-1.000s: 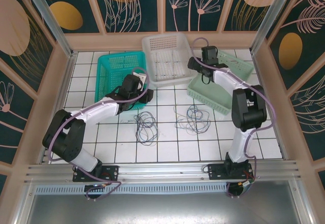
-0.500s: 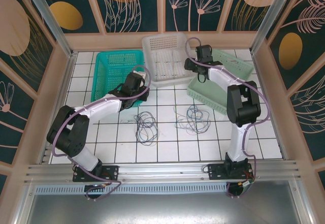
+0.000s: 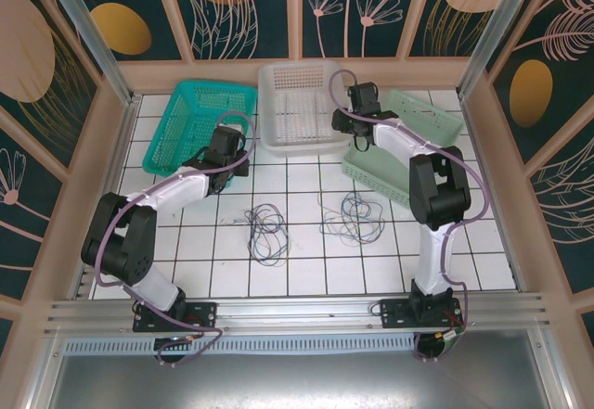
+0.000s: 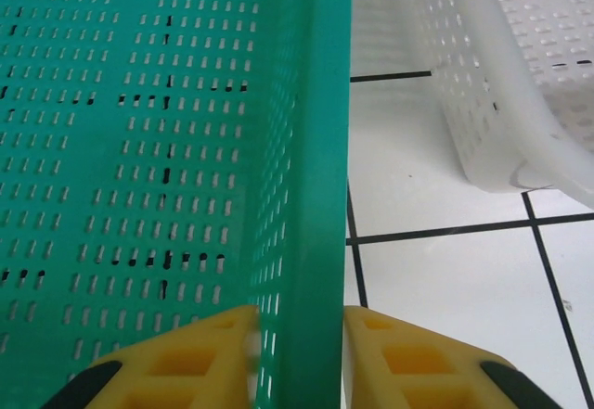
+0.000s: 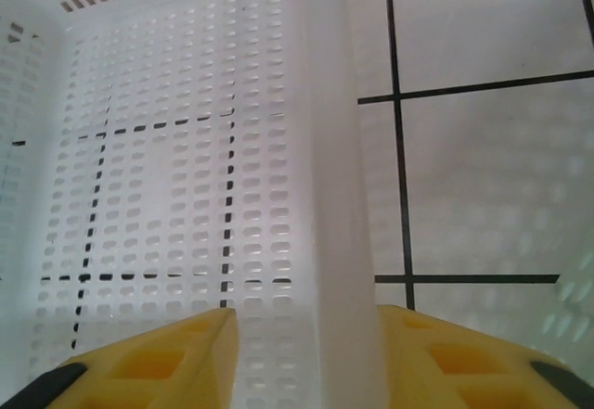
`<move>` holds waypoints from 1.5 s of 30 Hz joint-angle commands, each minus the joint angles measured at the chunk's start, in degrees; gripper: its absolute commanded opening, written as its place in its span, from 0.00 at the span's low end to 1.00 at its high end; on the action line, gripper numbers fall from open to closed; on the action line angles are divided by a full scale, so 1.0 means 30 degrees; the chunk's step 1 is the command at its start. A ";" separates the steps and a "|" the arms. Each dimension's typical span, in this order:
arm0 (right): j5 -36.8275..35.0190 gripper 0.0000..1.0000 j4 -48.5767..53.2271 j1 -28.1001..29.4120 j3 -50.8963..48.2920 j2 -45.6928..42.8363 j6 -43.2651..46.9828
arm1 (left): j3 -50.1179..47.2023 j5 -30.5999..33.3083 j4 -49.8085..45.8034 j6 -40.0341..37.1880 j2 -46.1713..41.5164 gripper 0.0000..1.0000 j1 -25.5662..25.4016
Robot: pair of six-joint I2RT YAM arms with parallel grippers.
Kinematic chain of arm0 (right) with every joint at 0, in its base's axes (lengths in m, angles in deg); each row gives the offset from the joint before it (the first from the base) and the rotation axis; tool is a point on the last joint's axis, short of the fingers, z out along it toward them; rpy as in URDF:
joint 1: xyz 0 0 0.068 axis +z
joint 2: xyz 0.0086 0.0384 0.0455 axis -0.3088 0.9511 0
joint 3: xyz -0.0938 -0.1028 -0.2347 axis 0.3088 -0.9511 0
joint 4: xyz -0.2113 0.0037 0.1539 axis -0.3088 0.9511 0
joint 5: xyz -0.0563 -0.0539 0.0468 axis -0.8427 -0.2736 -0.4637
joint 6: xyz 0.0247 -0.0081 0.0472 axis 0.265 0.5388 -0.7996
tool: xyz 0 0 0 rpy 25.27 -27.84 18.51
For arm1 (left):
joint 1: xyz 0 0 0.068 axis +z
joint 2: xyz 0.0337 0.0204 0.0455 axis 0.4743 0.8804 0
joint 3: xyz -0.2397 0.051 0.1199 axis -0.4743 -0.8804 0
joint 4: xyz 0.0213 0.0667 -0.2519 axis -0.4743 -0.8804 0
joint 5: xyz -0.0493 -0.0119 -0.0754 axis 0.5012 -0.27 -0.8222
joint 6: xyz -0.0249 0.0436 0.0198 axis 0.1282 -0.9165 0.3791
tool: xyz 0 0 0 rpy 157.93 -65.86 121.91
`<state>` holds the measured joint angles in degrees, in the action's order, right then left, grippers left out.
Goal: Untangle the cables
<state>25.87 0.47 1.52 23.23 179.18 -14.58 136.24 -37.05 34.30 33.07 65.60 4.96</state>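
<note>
left gripper (image 4: 297, 358) clamped on teal basket (image 4: 139, 149) right rim. right gripper (image 5: 306, 344) straddles white basket (image 5: 158, 168) right wall, pinch unclear. cables (image 3: 266, 233) in two loose heaps on open tiles (image 3: 306, 265), clear of both. since second ago: teal basket shifted left and back; right gripper moved a little left.

The cables (image 3: 269, 216) lie flat on the white tiled tabletop (image 3: 306, 270) in 2 loose bundles, apart from each other. The left bundle (image 3: 267, 237) is thin dark purplish wire in long loops. The right bundle (image 3: 357, 216) is wider, with dark and pale strands mixed.
</note>
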 commanded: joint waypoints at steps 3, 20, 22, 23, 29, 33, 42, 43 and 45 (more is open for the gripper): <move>-0.0325 0.32 0.1073 0.0949 0.0730 0.0239 -0.0533 | 0.0030 -0.0142 -0.0104 0.0266 -0.0353 0.28 0.0034; -0.0669 0.20 0.0739 0.2258 -0.3166 -0.2292 -0.1950 | 0.0858 0.0523 -0.0319 0.0670 -0.0563 0.30 0.0373; -0.0499 0.22 0.0855 0.2331 -0.3452 -0.2616 -0.2265 | 0.0887 0.0485 -0.0376 0.0652 -0.0697 0.30 0.0373; -0.0499 0.23 0.0928 0.2429 -0.3590 -0.2800 -0.2406 | 0.0887 0.0505 -0.0452 0.0611 -0.0770 0.31 0.0365; -0.0501 0.44 0.1155 0.2723 -0.4102 -0.4010 -0.2923 | 0.0648 0.0684 -0.0586 0.0428 -0.1353 0.33 0.0387; -0.0951 0.64 0.0942 0.2751 -0.4525 -0.5536 -0.3403 | 0.0782 0.0206 -0.0510 0.0279 -0.1674 0.38 0.0365; -0.2307 0.75 0.1954 0.0261 -0.6028 -0.8052 -0.4560 | 0.0252 -0.0273 0.1117 -0.0240 -0.3705 0.57 -0.0097; -0.1851 0.75 0.2029 -0.0254 -0.6111 -0.8002 -0.4578 | 0.0197 -0.0305 0.1260 -0.0446 -0.3933 0.61 -0.0298; -0.1557 0.75 0.2155 -0.0769 -0.6015 -0.7753 -0.4553 | 0.0089 -0.0362 0.1724 -0.0770 -0.4293 0.68 -0.0730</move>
<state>20.62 3.36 1.32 6.35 155.29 -26.89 137.21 -37.29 36.09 32.57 54.76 4.39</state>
